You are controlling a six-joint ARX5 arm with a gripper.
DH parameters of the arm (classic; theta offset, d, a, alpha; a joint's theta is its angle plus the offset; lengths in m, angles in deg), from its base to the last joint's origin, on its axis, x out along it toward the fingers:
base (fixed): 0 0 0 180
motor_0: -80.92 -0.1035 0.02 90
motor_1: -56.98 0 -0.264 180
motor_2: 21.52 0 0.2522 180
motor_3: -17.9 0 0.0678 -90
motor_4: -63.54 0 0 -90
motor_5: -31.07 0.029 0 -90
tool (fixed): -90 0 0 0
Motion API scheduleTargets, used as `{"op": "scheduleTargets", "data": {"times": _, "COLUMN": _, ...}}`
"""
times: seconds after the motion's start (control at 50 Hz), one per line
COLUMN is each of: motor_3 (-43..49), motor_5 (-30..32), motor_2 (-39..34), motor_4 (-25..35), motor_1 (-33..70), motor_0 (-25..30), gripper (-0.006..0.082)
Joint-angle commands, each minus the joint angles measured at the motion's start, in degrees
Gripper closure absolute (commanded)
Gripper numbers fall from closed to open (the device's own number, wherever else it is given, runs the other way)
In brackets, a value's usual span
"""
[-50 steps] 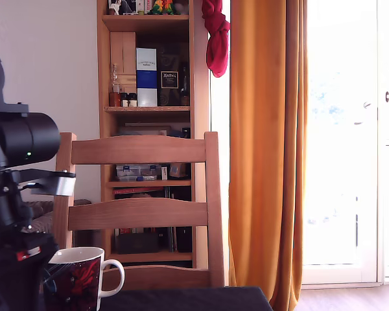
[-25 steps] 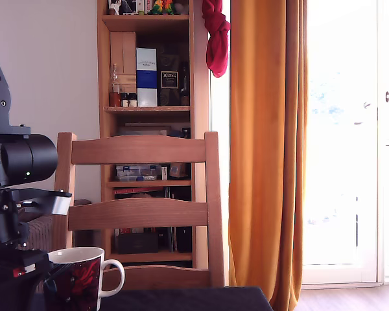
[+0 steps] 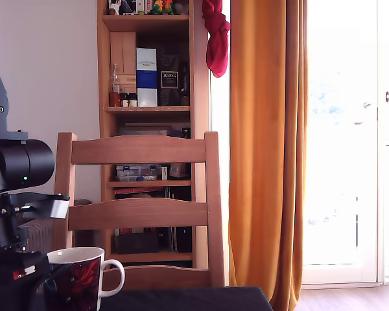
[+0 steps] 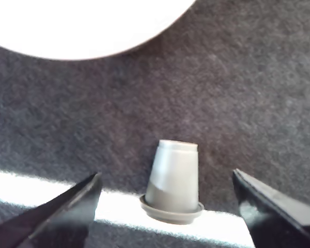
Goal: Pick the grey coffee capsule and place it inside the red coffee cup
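My gripper hangs spread wide, fingers either side of the grey coffee capsule standing flange-down on the dark cloth near the red coffee cup; an off-centre squeeze could topple it, I judge.

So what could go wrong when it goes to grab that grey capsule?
1. The grey capsule stands wide end down and narrows upward, so the open end effector closing on its slanted sides might squeeze it out or tip it.
2. The red coffee cup stands close by; a low carry could clip its rim.
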Motion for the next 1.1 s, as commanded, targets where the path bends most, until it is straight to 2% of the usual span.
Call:
{"op": "scheduleTargets", "data": {"times": 0.0, "motor_3": -0.1, "motor_5": 0.5, "motor_2": 0.0, "motor_4": 0.2, "motor_1": 1.3, "motor_0": -0.1, "gripper": 0.0063}}
{"op": "scheduleTargets", "data": {"times": 0.3, "motor_3": -0.2, "motor_5": 0.3, "motor_2": 0.0, "motor_4": 1.1, "motor_1": 1.4, "motor_0": 0.0, "gripper": 0.0091}}
{"op": "scheduleTargets", "data": {"times": 0.44, "motor_3": 0.8, "motor_5": 0.3, "motor_2": 0.0, "motor_4": 0.9, "motor_1": 1.4, "motor_0": -0.1, "gripper": 0.0177}}
{"op": "scheduleTargets", "data": {"times": 0.94, "motor_3": 0.5, "motor_5": -0.2, "motor_2": 0.0, "motor_4": 0.1, "motor_1": 5.7, "motor_0": -0.1, "gripper": 0.0182}}
{"op": "scheduleTargets", "data": {"times": 1.08, "motor_3": 0.0, "motor_5": -0.2, "motor_2": 0.4, "motor_4": -0.2, "motor_1": 5.7, "motor_0": -0.1, "gripper": 0.0289}}
